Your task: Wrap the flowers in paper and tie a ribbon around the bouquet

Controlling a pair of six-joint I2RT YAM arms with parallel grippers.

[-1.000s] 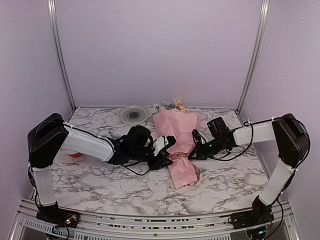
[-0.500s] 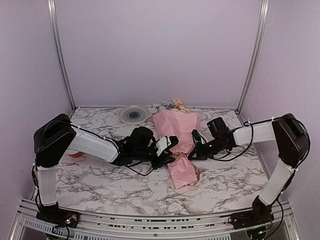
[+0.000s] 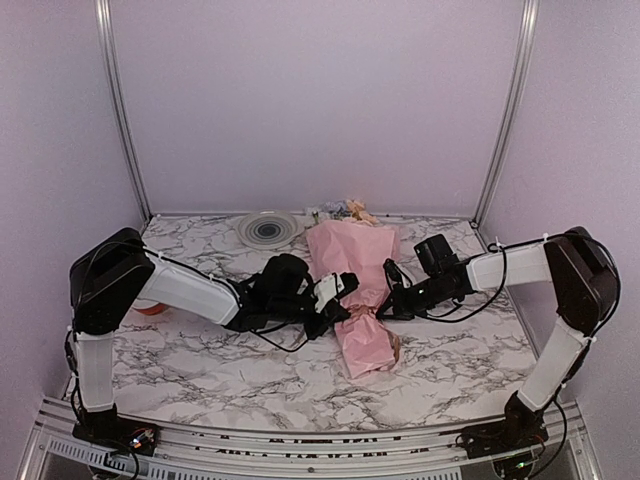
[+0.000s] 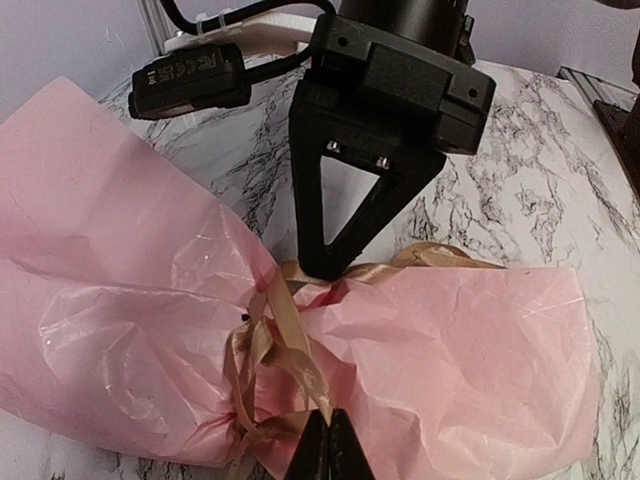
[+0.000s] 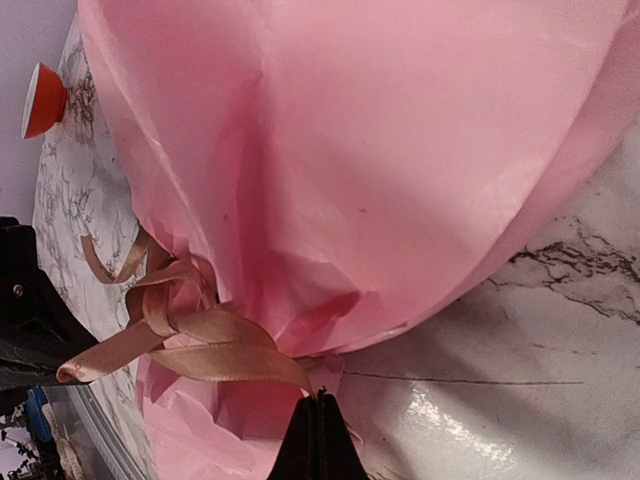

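Pink bouquet [image 3: 358,290] near table [image 3: 200,370] far edge | left tool [image 4: 322,447], right tool [image 5: 318,432] pinching ribbon [image 4: 285,335]

My bench [image 3: 200,370] is white marble with dark veins. Near its far edge, left of centre in the overhead view, sits a round pale dish [image 3: 268,229] with dark rings. A small orange-red bowl [image 5: 43,100] shows at the upper left of my right wrist view.

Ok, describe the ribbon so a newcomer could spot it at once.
On the marble table lies a pink bouquet. Around its pinched waist loops the ribbon: thin, shiny and tan against the pink paper.
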